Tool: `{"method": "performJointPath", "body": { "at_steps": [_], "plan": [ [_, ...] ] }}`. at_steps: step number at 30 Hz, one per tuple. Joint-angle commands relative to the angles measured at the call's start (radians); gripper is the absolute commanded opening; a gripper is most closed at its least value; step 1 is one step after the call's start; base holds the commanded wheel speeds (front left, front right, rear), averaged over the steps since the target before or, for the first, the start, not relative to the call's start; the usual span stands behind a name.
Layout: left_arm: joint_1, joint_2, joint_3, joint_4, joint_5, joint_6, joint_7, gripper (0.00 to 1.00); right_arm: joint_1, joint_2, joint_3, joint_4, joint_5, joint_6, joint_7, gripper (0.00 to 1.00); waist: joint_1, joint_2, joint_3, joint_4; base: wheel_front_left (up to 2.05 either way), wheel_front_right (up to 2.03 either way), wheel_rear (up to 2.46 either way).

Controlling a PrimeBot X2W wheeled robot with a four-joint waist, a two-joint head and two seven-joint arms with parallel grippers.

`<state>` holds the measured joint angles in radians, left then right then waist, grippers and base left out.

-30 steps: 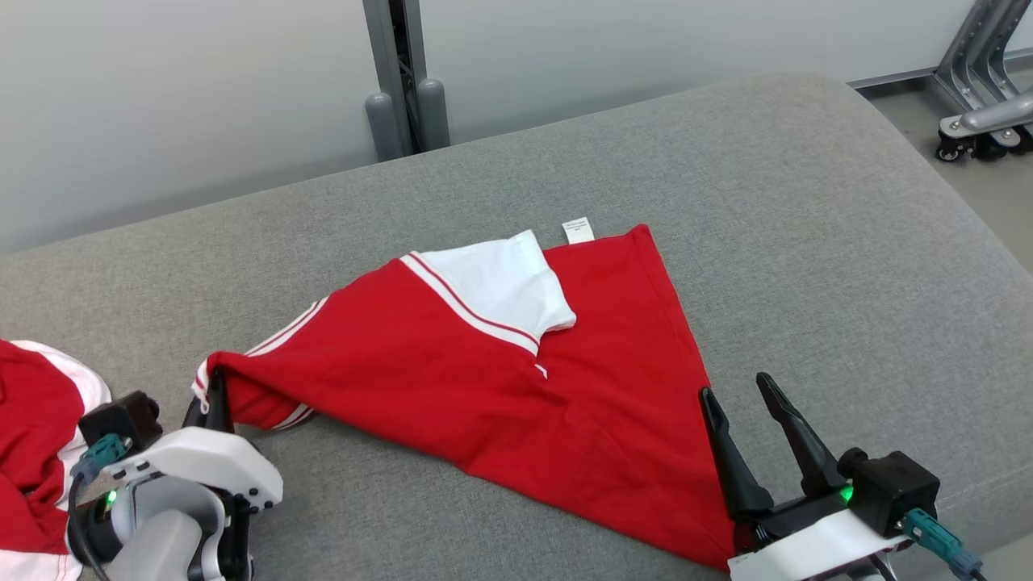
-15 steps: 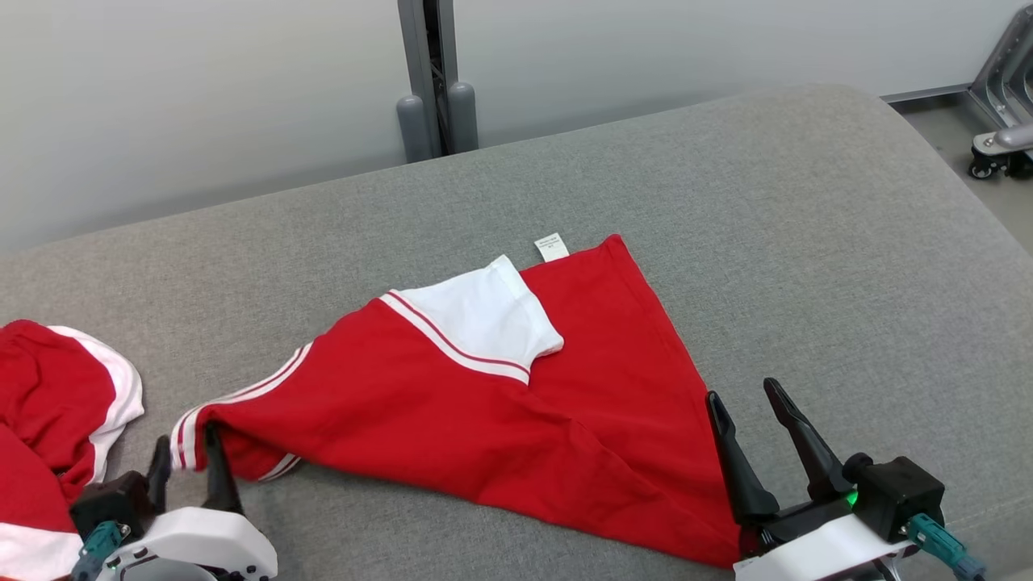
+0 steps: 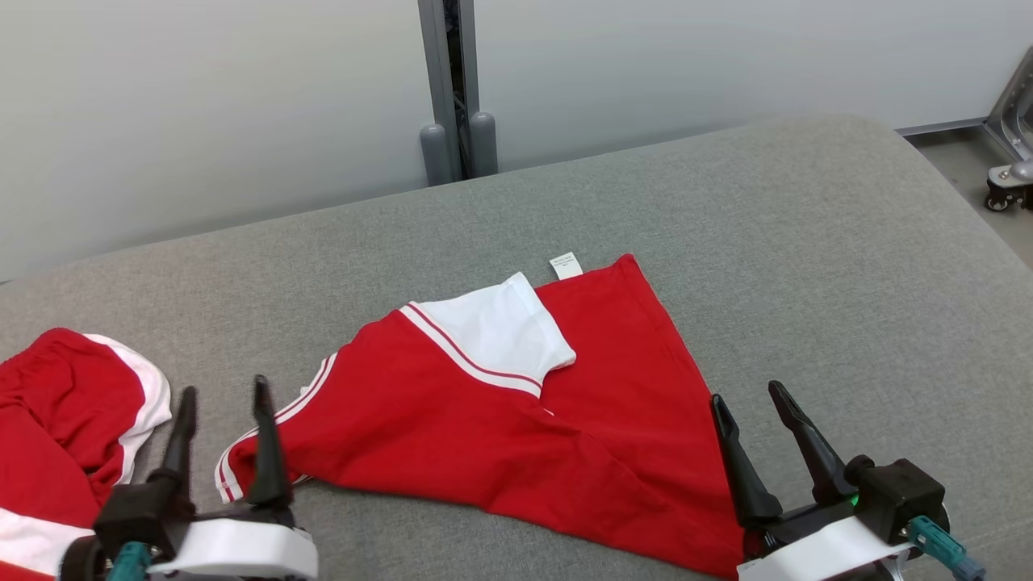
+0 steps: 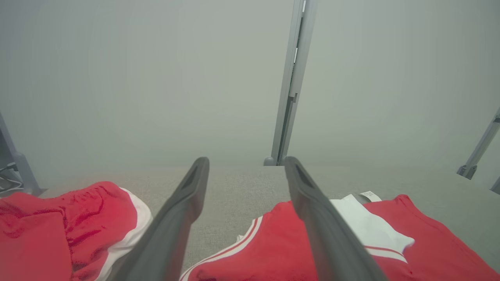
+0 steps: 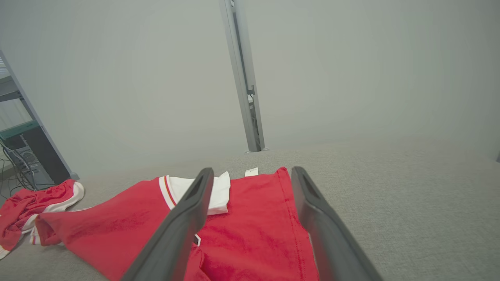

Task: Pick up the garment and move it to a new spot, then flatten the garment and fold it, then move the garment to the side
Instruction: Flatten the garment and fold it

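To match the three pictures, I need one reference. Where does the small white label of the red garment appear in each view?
Head view: label just right of centre, at the far edge of the red garment.
Left wrist view: label at lower right.
Right wrist view: label near the centre.
Shared landmark: the grey post behind it.

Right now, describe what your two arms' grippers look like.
The left gripper and right gripper each carry two long, tapered black fingers on a white moulded shell, beside a black box with a teal cable plug. A small green light glows on the right one.
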<state>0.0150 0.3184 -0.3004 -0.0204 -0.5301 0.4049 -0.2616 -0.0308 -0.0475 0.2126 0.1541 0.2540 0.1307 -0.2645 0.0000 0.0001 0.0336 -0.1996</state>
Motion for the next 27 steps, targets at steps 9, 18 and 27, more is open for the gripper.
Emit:
{"method": "performJointPath", "body": {
  "at_steps": [9, 18, 27],
  "plan": [
    [0.045, -0.055, -0.07, 0.018, 0.089, -0.088, -0.003, 1.0, 0.02, -0.006, 0.014, 0.01, -0.002, 0.0, -0.001, 1.0, 0.0, -0.0001, -0.031, 0.001, 0.0, 0.0, 0.0],
    [0.041, -0.103, -0.115, 0.096, 0.138, -0.123, -0.003, 1.0, 0.037, -0.006, 0.015, 0.023, -0.009, 0.0, -0.001, 1.0, 0.0, -0.0001, -0.046, -0.004, 0.0, 0.0, 0.0],
    [0.017, -0.124, -0.1, 0.132, 0.156, -0.142, -0.003, 1.0, 0.03, -0.006, 0.021, 0.039, -0.004, 0.0, -0.001, 1.0, 0.0, -0.0001, -0.045, -0.013, 0.0, 0.0, 0.0]
  ]
}}
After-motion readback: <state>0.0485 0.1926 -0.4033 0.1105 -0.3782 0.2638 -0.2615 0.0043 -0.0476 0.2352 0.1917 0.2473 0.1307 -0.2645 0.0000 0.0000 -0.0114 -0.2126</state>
